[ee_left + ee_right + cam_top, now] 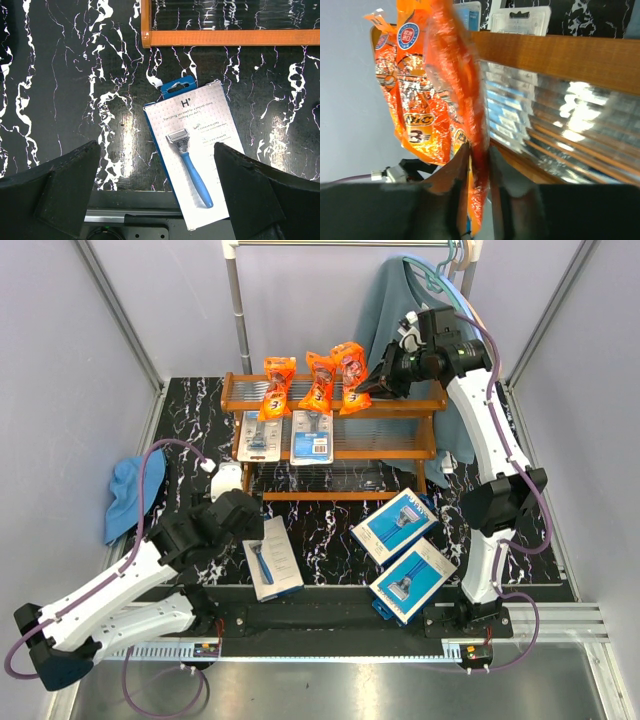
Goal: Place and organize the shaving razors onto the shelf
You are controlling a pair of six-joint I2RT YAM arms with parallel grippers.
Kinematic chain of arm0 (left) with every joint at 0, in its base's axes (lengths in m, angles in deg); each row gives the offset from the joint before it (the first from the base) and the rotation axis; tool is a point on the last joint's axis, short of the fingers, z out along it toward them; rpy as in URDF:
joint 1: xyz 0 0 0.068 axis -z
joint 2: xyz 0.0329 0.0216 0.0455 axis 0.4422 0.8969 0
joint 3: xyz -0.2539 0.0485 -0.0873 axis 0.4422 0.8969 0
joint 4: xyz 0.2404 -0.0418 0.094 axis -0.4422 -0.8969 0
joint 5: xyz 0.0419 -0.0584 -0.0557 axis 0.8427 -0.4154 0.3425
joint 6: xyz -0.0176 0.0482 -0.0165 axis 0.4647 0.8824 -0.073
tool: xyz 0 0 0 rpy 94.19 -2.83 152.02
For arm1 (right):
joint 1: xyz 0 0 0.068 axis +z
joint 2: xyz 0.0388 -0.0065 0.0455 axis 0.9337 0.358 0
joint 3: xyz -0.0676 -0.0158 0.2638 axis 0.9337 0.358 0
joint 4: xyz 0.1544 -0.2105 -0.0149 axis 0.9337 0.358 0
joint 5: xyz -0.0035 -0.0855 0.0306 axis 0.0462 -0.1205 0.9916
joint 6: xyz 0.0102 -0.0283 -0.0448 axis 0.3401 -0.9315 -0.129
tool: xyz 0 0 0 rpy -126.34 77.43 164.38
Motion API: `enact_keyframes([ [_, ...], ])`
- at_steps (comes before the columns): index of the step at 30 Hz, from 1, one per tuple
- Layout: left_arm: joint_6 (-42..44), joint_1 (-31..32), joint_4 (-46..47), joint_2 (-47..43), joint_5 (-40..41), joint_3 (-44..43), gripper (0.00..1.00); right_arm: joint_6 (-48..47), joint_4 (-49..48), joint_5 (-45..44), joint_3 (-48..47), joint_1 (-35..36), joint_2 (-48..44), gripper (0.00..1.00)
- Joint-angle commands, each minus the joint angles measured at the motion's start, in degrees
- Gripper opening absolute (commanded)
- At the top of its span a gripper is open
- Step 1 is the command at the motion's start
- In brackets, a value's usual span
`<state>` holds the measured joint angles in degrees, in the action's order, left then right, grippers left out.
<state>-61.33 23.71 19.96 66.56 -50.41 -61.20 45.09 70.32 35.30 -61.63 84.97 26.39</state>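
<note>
Orange bag (pixel 465 90) edge between right fingers (pixel 452 205), left fingers (pixel 65 190) wide above box (pixel 210 150)

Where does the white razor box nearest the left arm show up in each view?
Top external: the white razor box lies lower centre-left on the table.
Left wrist: centre, tilted, just below the shelf front rail.
Right wrist: not in it.
Shared landmark: the shelf's orange-brown wooden frame, in all three.

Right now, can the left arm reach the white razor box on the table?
Probably yes: the left gripper hangs open just above the white razor box, and nothing lies between them.
</note>
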Motion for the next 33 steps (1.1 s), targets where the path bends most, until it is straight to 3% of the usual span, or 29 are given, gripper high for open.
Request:
enact_keyframes([
  [1,0.1,-0.1,2.3,-0.7,0.2,0.7,0.99,0.5,-2.7,1.2,1.7,-0.4,-0.9,0.31],
  [9,-0.1,-0.1,2.3,-1.4,0.3,1.0,0.99,1.7,-5.8,0.8,7.5,-0.4,-4.4,0.53],
  [14,-0.2,-0.1,2.3,-1.5,0.4,1.0,0.99,2.1,-7.3,-0.7,10.3,-0.4,-6.9,0.76],
  [18,-0.2,0.0,2.2,-1.5,0.4,1.0,0.99,2.3,-7.7,-1.9,9.9,-0.4,-8.3,0.88],
  [33,-0.2,-0.1,2.2,-1.5,0.3,1.0,0.99,4.0,-9.0,-4.6,8.4,-0.4,-13.6,0.99],
])
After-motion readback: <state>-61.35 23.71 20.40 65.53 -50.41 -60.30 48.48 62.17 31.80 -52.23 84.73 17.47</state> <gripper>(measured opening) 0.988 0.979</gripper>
